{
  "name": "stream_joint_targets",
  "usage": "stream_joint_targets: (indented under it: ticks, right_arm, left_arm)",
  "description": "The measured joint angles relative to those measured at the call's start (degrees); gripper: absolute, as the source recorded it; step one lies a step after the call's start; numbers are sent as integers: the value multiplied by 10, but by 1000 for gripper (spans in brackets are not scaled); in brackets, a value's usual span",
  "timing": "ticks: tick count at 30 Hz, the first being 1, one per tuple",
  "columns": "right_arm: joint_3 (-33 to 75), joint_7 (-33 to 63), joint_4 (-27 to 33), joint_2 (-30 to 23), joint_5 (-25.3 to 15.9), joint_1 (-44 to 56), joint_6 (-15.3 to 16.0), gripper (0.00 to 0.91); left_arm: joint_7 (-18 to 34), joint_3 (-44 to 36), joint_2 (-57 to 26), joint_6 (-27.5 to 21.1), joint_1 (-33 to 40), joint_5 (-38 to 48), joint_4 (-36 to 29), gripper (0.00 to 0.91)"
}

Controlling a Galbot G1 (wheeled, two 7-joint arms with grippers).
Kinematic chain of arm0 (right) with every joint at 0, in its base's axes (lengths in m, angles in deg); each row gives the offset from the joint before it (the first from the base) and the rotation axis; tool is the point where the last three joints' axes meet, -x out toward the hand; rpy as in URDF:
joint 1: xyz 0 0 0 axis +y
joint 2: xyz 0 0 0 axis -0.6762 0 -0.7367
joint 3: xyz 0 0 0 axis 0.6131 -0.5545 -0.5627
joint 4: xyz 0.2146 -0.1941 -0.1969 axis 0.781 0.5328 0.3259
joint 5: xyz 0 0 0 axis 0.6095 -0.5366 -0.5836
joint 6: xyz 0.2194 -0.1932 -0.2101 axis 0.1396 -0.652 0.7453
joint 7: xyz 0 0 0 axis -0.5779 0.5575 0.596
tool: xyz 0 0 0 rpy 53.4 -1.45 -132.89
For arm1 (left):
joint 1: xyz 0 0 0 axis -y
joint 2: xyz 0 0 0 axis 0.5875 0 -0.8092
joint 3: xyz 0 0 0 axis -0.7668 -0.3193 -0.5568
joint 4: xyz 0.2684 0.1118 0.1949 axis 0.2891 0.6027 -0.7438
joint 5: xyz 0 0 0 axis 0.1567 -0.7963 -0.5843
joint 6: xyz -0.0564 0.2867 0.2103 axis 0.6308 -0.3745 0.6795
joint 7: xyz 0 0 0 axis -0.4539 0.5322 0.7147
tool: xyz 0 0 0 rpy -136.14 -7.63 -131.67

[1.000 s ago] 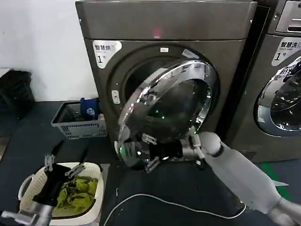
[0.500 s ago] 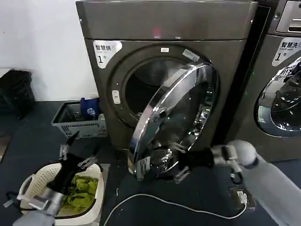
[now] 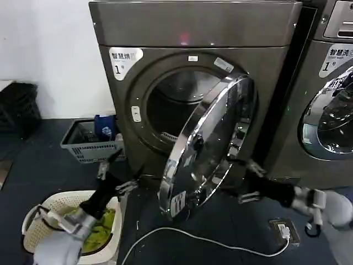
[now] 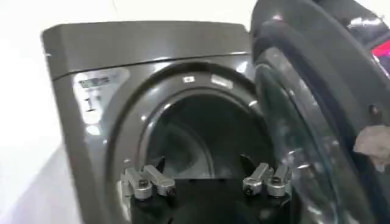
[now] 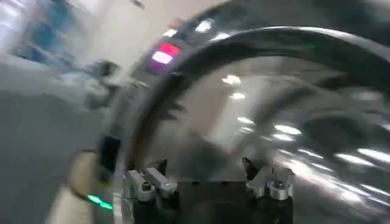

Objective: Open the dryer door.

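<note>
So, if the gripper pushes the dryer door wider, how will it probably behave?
The dryer door is hinged at its right, so it will probably swing, not slide. Its chrome ring looks smooth, so the open right gripper may slip. It seems stiff and rather heavy.

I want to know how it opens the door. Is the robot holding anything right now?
No. Both grippers are open and empty. The right gripper sits against the outer face of the half-open door, near its lower edge. The left gripper hangs by the dryer.

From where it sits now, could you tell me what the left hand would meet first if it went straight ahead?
Likely the dryer's open drum mouth: the left hand, fingers open, points into it, beside the swung-out dryer door. Depth is unclear.
</note>
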Motion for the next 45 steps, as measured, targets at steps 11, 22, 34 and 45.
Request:
stream_joint_targets:
  ticks: [11,22,34,45]
  right_arm:
    - [219,215,-89,-116,-102,225,5,907]
    - [357,394,-136,-256,-198,264,156,907]
    - [556,523,-104,-355,-235,198,234,907]
    - [686,568,-45,-385,-276,193,240,907]
  left_arm:
    - [-2,-107,-4,7,57,9,38,907]
    - [-2,-181,0,10,121,31,83,907]
    - [-4,-255,25,10,189,25,125,907]
    - [-4,-341,73,12,258,11,177,907]
